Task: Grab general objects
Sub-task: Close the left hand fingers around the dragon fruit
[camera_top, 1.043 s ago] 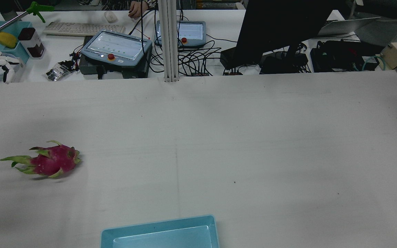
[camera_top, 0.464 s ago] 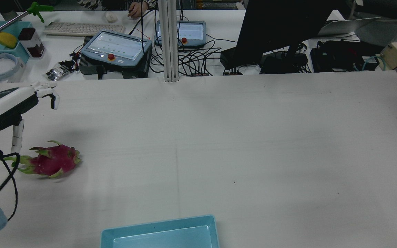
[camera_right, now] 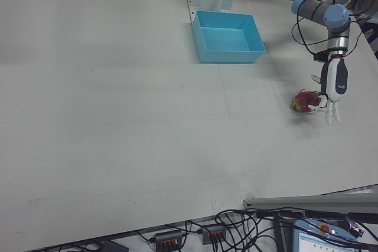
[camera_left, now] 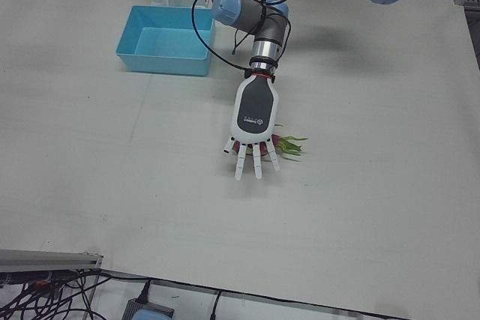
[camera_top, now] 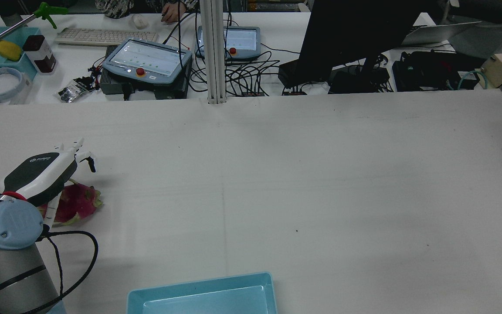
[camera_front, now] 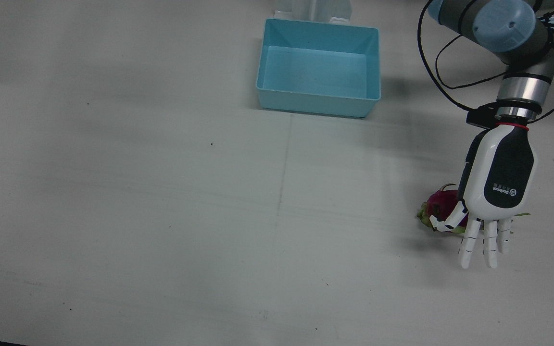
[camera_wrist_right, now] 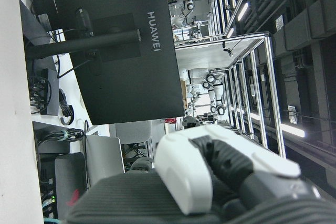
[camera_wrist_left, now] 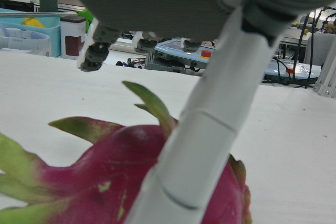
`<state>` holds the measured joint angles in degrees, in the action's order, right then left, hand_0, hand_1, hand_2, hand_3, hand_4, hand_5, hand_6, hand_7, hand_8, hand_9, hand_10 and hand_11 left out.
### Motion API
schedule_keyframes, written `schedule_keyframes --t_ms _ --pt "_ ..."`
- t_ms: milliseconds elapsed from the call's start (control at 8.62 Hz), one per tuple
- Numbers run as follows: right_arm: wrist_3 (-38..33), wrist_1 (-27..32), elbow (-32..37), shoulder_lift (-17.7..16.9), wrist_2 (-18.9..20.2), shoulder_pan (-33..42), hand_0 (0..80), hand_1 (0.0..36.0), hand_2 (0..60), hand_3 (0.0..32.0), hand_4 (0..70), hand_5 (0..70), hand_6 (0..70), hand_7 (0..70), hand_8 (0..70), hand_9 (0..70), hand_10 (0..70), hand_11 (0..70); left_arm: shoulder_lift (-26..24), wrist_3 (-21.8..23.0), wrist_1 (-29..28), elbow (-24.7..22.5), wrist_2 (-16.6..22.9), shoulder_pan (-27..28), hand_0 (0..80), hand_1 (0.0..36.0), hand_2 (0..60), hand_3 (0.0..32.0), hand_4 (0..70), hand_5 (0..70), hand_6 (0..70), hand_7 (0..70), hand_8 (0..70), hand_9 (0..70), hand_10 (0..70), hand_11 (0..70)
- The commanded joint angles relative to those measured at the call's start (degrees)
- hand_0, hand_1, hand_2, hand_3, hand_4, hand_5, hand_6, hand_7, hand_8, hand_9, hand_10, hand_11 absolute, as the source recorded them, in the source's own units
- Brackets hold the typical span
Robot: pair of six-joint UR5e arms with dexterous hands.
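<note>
A pink dragon fruit [camera_front: 437, 204] with green scales lies on the white table, at the left in the rear view [camera_top: 79, 201]. My left hand [camera_front: 492, 197] hovers right over it, palm down, fingers spread and open, holding nothing. The hand covers the fruit's leafy end in the rear view [camera_top: 46, 173]. In the left hand view the fruit [camera_wrist_left: 100, 182] fills the lower frame and one finger [camera_wrist_left: 210, 124] crosses in front of it. Whether that finger touches the fruit I cannot tell. My right hand [camera_wrist_right: 210, 177] shows only partly in its own view, facing away from the table.
A light blue bin [camera_front: 318, 103] stands empty on the robot's side of the table middle, seen also in the rear view [camera_top: 198, 288]. Beyond the table's far edge are teach pendants [camera_top: 146, 61], cables and a black monitor [camera_top: 355, 30].
My left arm has swung in from the left edge and come down over the dragon fruit. The fruit has not moved.
</note>
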<state>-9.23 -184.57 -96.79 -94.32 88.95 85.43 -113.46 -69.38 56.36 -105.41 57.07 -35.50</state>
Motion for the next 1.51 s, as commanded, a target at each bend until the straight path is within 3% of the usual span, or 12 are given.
schedule_keyframes --t_ms 0,580,812,1043,1391 --pt "0.0 0.0 0.03 -0.07 0.0 0.0 0.0 0.0 0.0 0.0 0.0 0.0 0.0 0.0 0.0 0.0 0.0 0.0 -0.44 0.04 -1.78 4.33 -0.99 0.08 80.0 36.0 0.0 32.0 0.0 58.2 0.0 2.0 5.3 0.0 0.0 0.0" --pt "0.0 0.0 0.03 -0.07 0.0 0.0 0.0 0.0 0.0 0.0 0.0 0.0 0.0 0.0 0.0 0.0 0.0 0.0 -0.35 -0.05 -1.69 4.42 -1.08 0.6 80.0 36.0 0.0 32.0 0.0 58.3 0.0 1.8 5.5 0.0 0.0 0.0" --pt "0.0 0.0 -0.06 -0.07 0.0 0.0 0.0 0.0 0.0 0.0 0.0 0.0 0.0 0.0 0.0 0.0 0.0 0.0 -0.27 0.03 -1.25 5.3 -2.47 5.51 80.0 36.0 0.0 32.0 0.0 59.2 0.0 2.3 5.6 0.0 0.0 0.0" --pt "0.0 0.0 -0.06 -0.07 0.0 0.0 0.0 0.0 0.0 0.0 0.0 0.0 0.0 0.0 0.0 0.0 0.0 0.0 -0.35 0.12 -0.55 5.21 -3.19 5.53 80.0 36.0 0.0 32.0 0.0 59.5 0.0 2.4 5.5 0.0 0.0 0.0" --pt "0.0 0.0 0.03 -0.07 0.0 0.0 0.0 0.0 0.0 0.0 0.0 0.0 0.0 0.0 0.0 0.0 0.0 0.0 0.0 2.76 1.55 5.21 -3.28 5.53 80.0 36.0 0.0 32.0 0.0 59.3 0.0 1.5 6.0 0.0 0.0 0.0"
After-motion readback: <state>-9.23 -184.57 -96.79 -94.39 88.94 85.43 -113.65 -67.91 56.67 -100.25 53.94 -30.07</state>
